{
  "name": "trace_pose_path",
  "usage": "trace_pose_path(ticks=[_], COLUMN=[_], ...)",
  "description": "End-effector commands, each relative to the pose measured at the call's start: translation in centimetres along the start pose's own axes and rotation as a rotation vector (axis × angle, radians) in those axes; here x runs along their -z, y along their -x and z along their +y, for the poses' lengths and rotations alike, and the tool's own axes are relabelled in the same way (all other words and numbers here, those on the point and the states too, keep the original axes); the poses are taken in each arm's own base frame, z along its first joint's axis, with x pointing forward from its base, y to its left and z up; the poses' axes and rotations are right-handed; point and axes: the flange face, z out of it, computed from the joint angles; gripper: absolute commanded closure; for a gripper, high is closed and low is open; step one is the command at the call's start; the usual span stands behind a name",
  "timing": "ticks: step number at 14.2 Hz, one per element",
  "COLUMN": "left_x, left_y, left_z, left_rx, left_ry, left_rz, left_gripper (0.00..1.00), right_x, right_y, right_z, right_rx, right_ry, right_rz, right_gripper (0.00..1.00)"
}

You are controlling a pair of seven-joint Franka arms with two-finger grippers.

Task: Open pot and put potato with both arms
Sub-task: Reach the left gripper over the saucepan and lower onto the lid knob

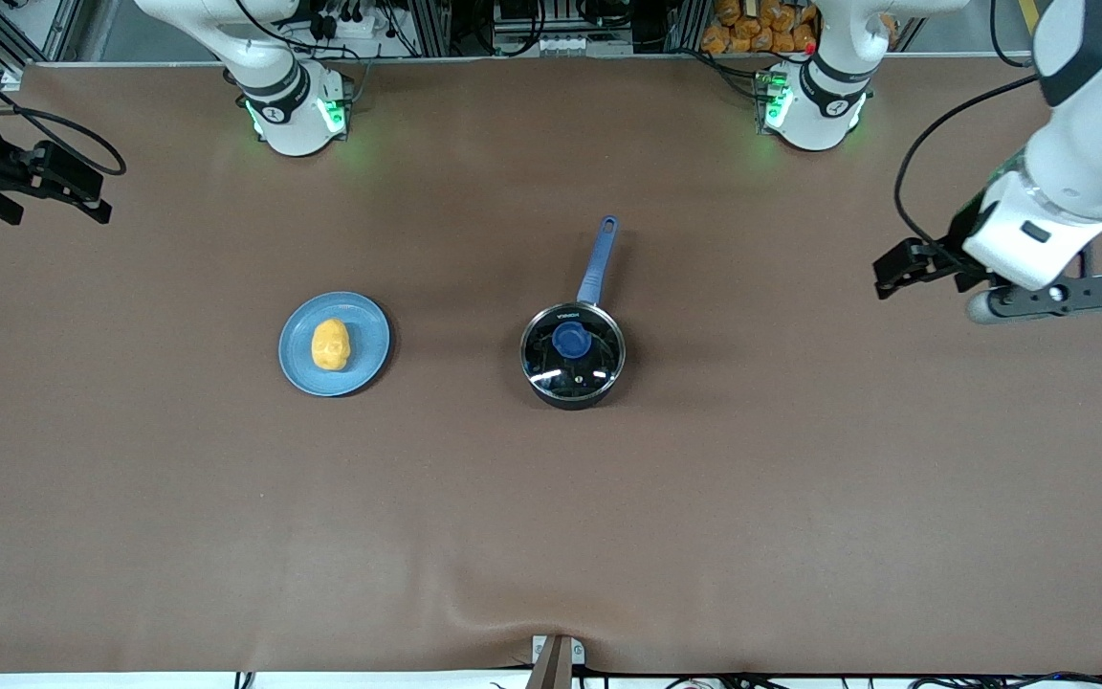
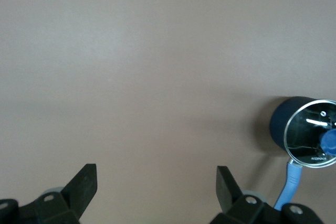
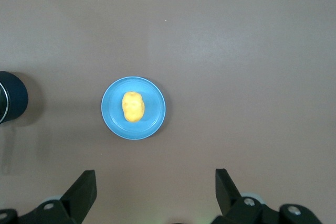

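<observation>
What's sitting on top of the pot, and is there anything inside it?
A clear glass lid with a blue knob sits on the pot, closing it. Through the glass the inside looks dark and reflective, so whether anything is in there cannot be told.

light-blue plate (image 1: pixel 367 356) on brown table (image 1: pixel 800 498), twd right arm's end
</observation>
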Motion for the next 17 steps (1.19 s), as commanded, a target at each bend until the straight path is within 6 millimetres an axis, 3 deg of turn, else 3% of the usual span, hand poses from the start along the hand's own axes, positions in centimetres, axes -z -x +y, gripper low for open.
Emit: trace_pose_path(ticks=[1,4,5,6,8,10,13,17], left_x=[0.3,-2.0,-2.4,-3.3,-5.9,-8.1,-12.7,-20.2], left_y=[-0.3,-1.5,-2.2,-2.7,-2.7,-1.7,-0.5,1.2], left_z=[1.0,2.0,3.4,5.4,11.2,16.2,22.0,27.8], left_rx=[0.002,0.003,0.024,0.065,0.105,0.149,0.267,0.375], left_ry=[0.016,0.019,0.03,0.034,0.025,0.035,0.056,0.053], left_rz=[0.006,-0.02,-0.012,-0.02,-0.044,-0.035,-0.035,-0.05], left_gripper=[0.0,0.0,0.0,0.0,0.0,0.0,0.0,0.0], right_x=[0.1,0.1,0.1,0.1,0.1,0.1,0.1,-0.2], right_y=[0.0,0.0,0.0,0.0,0.0,0.0,0.0,-0.2], right_z=[0.4,0.4,0.4,0.4,0.4,0.4,0.4,0.4], right_rx=[0.004,0.004,0.004,0.004,0.004,0.006,0.004,0.006], right_ry=[-0.017,-0.017,-0.017,-0.017,-0.017,-0.017,-0.017,-0.017], right_rz=[-0.006,-0.006,-0.006,-0.006,-0.006,-0.006,-0.007,-0.012], right_gripper=[0.0,0.0,0.0,0.0,0.0,0.0,0.0,0.0])
